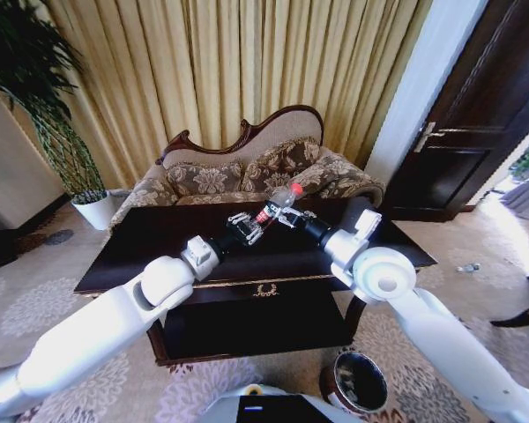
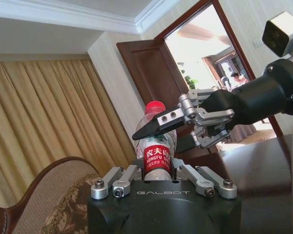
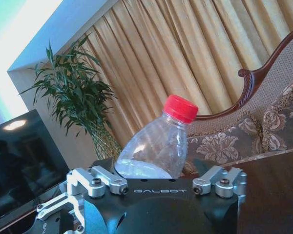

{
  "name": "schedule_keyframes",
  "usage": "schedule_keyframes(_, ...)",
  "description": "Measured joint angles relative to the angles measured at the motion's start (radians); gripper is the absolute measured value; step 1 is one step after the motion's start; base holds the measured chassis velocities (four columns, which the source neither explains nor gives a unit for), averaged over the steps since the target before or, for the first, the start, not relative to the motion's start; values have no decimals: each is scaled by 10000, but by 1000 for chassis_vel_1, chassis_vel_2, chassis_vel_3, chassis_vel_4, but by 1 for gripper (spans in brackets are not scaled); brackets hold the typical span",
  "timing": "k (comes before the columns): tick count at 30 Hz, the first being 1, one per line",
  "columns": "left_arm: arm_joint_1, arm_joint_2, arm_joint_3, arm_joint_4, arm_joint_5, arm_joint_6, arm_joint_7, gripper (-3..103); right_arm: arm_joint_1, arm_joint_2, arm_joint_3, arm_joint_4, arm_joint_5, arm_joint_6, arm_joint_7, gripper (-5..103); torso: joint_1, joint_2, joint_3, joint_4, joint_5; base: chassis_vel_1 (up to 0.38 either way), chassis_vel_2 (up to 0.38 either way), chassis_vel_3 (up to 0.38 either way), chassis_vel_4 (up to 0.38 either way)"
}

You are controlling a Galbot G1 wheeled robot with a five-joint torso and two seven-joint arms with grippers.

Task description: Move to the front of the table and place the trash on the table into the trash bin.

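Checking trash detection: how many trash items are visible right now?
2: a clear bottle with red cap, held above the table between the left gripper and right gripper, and another bottle lying on the floor at the right. Others may be hidden behind the arms.

Clear, glossy plastic bottle [image 3: 156, 146] with a smooth red cap; my claw [image 2: 158, 178] shows matt black casing and brushed-metal fingers [image 2: 118, 183] above the polished dark-wood table [image 1: 150, 242].

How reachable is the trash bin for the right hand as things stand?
Probably yes. The right hand is up at the plastic bottle over the table, beside the left hand, while the trash bin stands open on the floor below the right arm, with nothing over it.
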Motion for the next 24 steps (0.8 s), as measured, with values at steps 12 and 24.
schedule_keyframes(12, -86, -85, 66, 117, 15, -16, -36, 26, -175, 13, 25, -1, -99, 32, -34, 58, 0, 0, 0, -1, 0, 0, 0, 0, 0)
schedule_keyframes(24, -202, -211, 250, -1, -220, 180, -489, 39, -359, -31, 135, 53, -198, 54, -120, 40, 0, 0, 0, 0, 1, 0, 0, 0, 0)
